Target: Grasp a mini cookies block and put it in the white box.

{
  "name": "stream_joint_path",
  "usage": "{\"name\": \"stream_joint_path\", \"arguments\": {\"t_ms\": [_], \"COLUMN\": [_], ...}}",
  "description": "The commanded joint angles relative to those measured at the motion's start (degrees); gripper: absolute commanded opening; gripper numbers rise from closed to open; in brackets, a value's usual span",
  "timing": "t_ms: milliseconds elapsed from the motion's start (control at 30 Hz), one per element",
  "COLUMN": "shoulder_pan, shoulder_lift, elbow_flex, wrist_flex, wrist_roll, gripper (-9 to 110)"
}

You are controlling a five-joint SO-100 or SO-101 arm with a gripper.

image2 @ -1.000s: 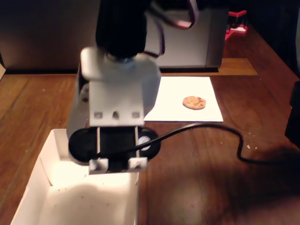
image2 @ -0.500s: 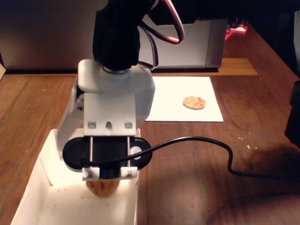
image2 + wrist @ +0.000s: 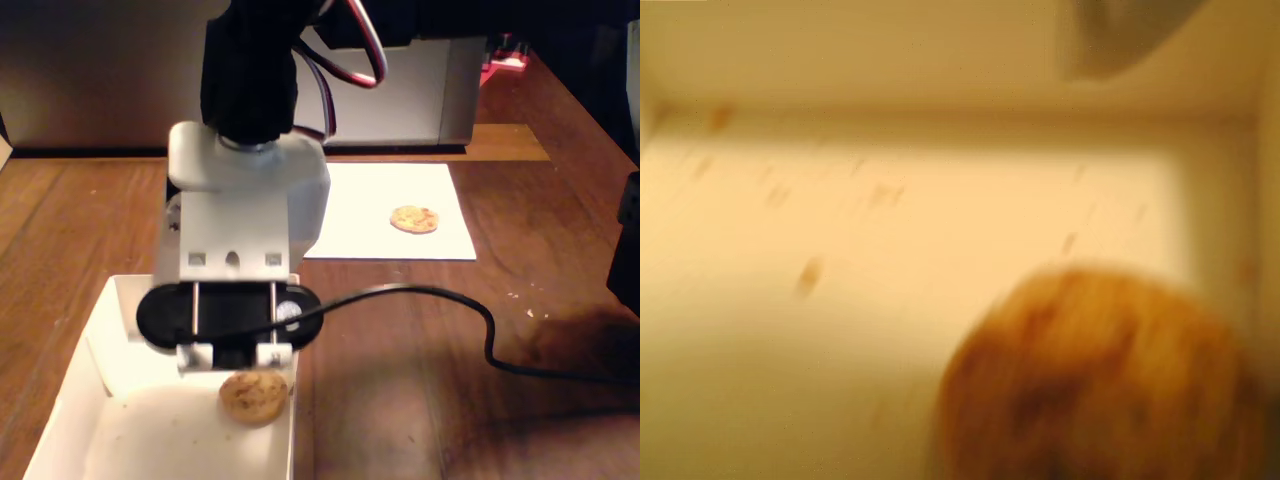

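Observation:
A round mini cookie (image 3: pixel 253 397) lies free on the floor of the white box (image 3: pixel 70 400), near its right wall. My gripper (image 3: pixel 236 362) hangs just above and behind it, its fingers hidden in the fixed view by the black wrist camera mount (image 3: pixel 228 315). In the wrist view the cookie (image 3: pixel 1100 380) is a blurred brown disc at lower right on the box floor (image 3: pixel 890 250). One grey finger (image 3: pixel 1120 35) shows at the top edge, well apart from the cookie, so the gripper reads as open and empty.
Another cookie (image 3: pixel 414 218) rests on a flat white paper sheet (image 3: pixel 365 225) behind the box. A black cable (image 3: pixel 470 315) loops across the wooden table to the right. A grey appliance (image 3: pixel 400 90) stands at the back.
The arm came down over the box, let the cookie go and has lifted slightly. The cookie now lies fully visible on the box floor, right of where it was.

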Motion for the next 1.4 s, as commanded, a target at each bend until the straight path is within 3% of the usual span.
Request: {"name": "stream_joint_path", "arguments": {"t_ms": [0,267,533,1000,1367], "shoulder_pan": [3.34,11.87,18.63,26.81,42.8], "shoulder_lift": [10.46,19.95,24.61,25.84,23.03], "elbow_flex": [-6.5,-7.56,-7.82,-7.82,-7.73], "wrist_flex": [2.11,8.17,9.76,10.02,13.01], "wrist_roll": [-1.41,-4.66,-8.26,-7.38,-6.68], "gripper": [14,13,0,0,0]}}
